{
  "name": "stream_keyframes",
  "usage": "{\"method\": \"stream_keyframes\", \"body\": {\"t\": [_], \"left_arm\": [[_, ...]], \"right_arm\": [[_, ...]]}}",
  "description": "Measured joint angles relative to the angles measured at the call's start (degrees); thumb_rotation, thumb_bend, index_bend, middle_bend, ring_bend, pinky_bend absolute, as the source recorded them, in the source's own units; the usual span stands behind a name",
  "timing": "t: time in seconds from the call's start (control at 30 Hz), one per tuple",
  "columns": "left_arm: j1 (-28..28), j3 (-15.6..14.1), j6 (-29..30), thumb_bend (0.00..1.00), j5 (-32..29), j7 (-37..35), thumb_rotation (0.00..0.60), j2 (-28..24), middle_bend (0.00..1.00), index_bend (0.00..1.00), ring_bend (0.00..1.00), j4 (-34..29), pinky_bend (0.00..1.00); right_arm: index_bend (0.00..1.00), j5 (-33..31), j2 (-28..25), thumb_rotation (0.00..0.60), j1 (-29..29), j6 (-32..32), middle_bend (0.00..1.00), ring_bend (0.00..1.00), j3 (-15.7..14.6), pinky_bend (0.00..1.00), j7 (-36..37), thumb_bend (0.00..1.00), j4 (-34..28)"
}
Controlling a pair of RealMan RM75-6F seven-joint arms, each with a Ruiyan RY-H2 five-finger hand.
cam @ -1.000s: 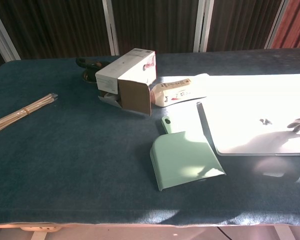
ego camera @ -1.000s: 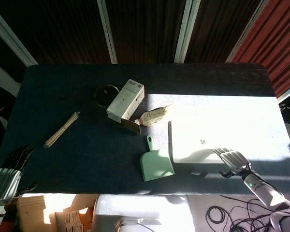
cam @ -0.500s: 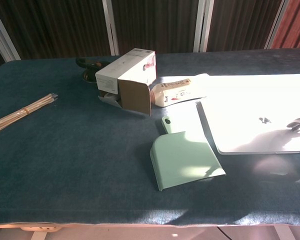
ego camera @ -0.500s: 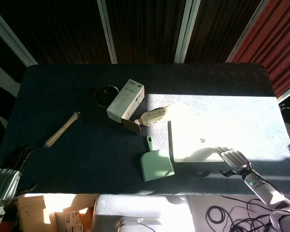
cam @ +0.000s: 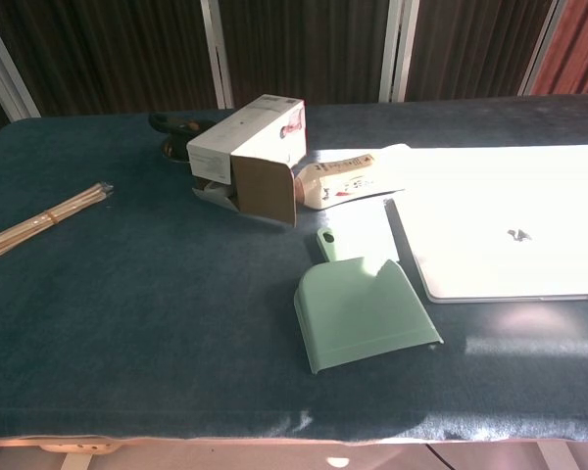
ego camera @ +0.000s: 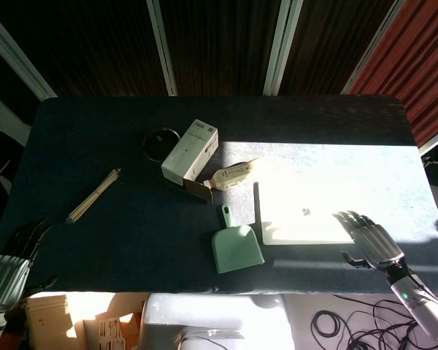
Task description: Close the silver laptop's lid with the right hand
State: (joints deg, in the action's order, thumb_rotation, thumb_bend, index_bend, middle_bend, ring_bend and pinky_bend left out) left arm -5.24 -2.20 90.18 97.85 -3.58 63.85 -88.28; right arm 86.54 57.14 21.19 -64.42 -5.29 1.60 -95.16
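My right robot hand (ego camera: 370, 240) hovers with fingers spread and holding nothing, just off the right edge of the silver laptop (cam: 505, 250), which lies lid-down and flat in sunlight on the blue worktop (cam: 127, 313), beside a green dustpan (cam: 363, 311). My left robot hand (ego camera: 11, 259) hangs by the near left corner, fingers apart and empty.

Right robot hand (ego camera: 370, 241) hangs open by the closed silver laptop (cam: 514, 245), open table (ego camera: 95, 131) cloth around it. Crowding the laptop's left edge: the green dustpan (cam: 361, 309) just beside it, the tube (cam: 348, 178) and carton (cam: 250, 155) behind. Left half holds the sticks (cam: 39, 223) near the edge, the carton and a black object further back.
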Motion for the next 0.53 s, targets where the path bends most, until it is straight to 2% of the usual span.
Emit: {"method": "stream_keyframes", "body": {"t": [0.17, 0.33, 0.4, 0.53], "left_arm": [[0.15, -0.68, -0.32, 0.03, -0.03, -0.07, 0.6, -0.31, 0.04, 0.0, 0.01, -0.13, 0.11], [0.21, -1.63, -0.36, 0.03, 1.91, -1.18, 0.6, -0.88, 0.04, 0.0, 0.01, -0.53, 0.11], [0.4, -1.77, 0.45, 0.03, 2.44, -0.35, 0.6, -0.71, 0.04, 0.0, 0.01, -0.39, 0.11], [0.73, -1.91, 1.6, 0.03, 3.36, 0.12, 0.6, -0.33, 0.04, 0.0, 0.01, -0.05, 0.11]], "right_arm": [[0.0, 2.53, 0.03, 0.6, -6.26, -12.24, 0.0, 0.0, -0.39, 0.0, -2.23, 0.26, -1.18], [0.0, 3.67, 4.77, 0.6, -15.45, -25.86, 0.0, 0.0, -0.6, 0.0, -1.7, 0.26, 2.84], [0.0, 4.03, 6.03, 0.6, -16.82, -27.74, 0.0, 0.0, -0.66, 0.0, -0.72, 0.26, 4.26], [0.0, 4.39, 6.77, 0.6, -17.34, -25.97, 0.0, 0.0, -0.25, 0.0, 0.31, 0.26, 5.78]]}}
